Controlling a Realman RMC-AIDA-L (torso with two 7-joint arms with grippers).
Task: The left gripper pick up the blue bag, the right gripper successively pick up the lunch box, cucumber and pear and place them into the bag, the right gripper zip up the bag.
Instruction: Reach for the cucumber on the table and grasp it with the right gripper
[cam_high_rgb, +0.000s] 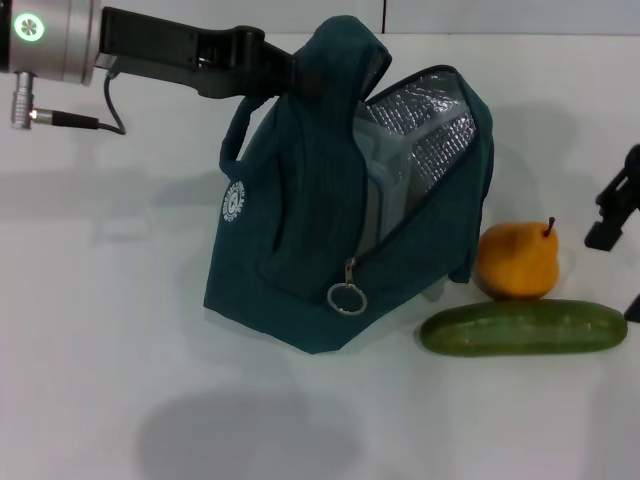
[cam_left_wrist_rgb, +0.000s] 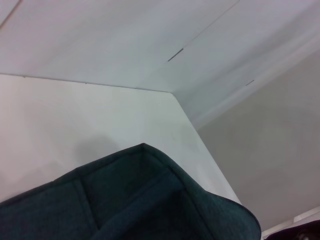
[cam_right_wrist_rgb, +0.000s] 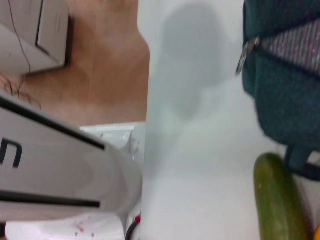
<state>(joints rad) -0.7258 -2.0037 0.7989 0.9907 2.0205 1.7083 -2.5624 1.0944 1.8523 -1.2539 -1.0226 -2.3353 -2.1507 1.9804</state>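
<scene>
1. Seen from the head: left gripper (cam_high_rgb: 285, 70) pinching the blue bag (cam_high_rgb: 300, 230) by its top, soft and sagging, foil mouth open, lunch box (cam_high_rgb: 372, 180) edge apparently inside. Cucumber (cam_high_rgb: 523, 327) lying just right of bag, stiff, slick; best taken mid-length. Pear (cam_high_rgb: 516, 261) behind it. Right gripper (cam_high_rgb: 620, 215) farther right, fingers cannot tell.
2. Left wrist: bag fabric (cam_left_wrist_rgb: 140, 200), counter and pale wall panels.
3. Right wrist: zipper ring (cam_right_wrist_rgb: 243, 55) close up, cucumber end (cam_right_wrist_rgb: 277, 200) beside bag.

Looks to me like a lab or test room. Plain white counter (cam_high_rgb: 120, 400), bare pale wall panels (cam_left_wrist_rgb: 100, 35) meeting behind its far corner. Beside the counter, brown floor (cam_right_wrist_rgb: 110, 75) with a grey equipment box (cam_right_wrist_rgb: 35, 35) and white machine housing (cam_right_wrist_rgb: 60, 170) standing on it.
</scene>
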